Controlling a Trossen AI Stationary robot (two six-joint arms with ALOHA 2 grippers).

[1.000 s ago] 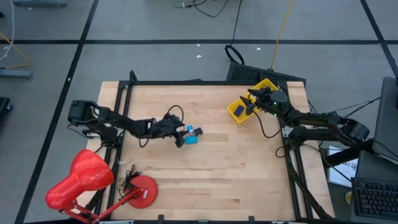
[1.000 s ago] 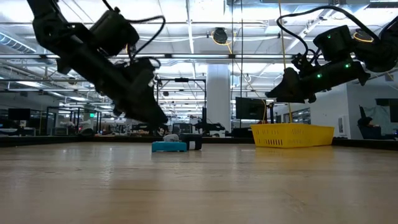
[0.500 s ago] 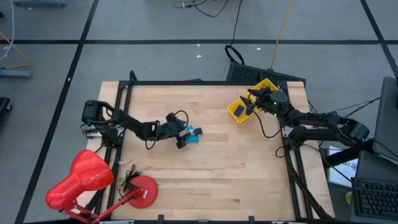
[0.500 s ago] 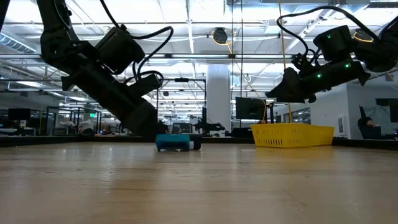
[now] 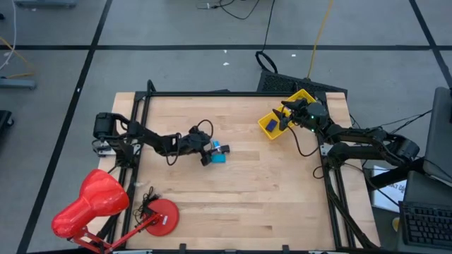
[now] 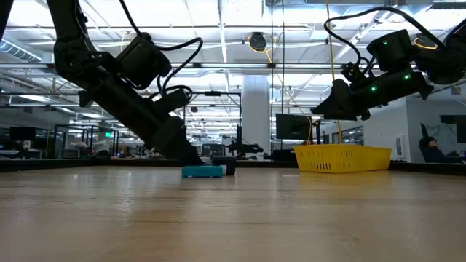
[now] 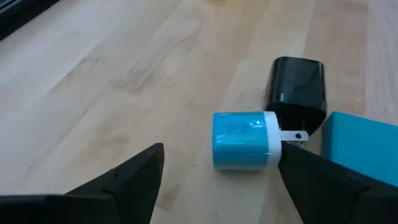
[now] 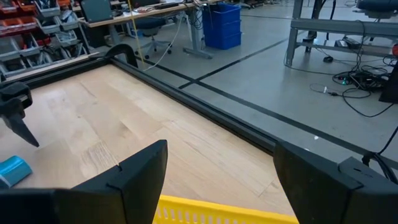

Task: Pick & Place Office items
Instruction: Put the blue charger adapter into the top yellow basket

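Near the centre of the high view, the left gripper [image 5: 205,151] lay low over the wooden table [image 5: 233,204], its two fingers spread apart and clamping nothing. Between and just beyond those fingers, the left wrist view showed a blue plug adapter [image 7: 244,140] with a white end and metal prongs, lying on its side on the wood. A black charger block [image 7: 296,93] sat directly behind it, touching or nearly touching the prongs, and a teal box [image 7: 357,141] crowded in at the right edge of that frame, close beside both. These three pieces formed one tight cluster, so the neighbours stood in the way of a clean approach from that side. In the low view the teal box [image 6: 202,172] showed flat on the table at the tip of the left arm.

At the upper right of the high view, the right gripper [image 5: 286,113] hovered over the yellow tray [image 5: 298,97], which sat tilted at the table's far right corner. A dark blue item [image 5: 271,125] lay inside the tray. The right wrist view showed the fingers wide apart and empty, with the tray's rim [image 8: 217,210] below.

A red desk lamp [image 5: 95,204] with a round base occupied the lower left of the high view, well apart from the cluster. No readable writing or brand marks showed on any piece.
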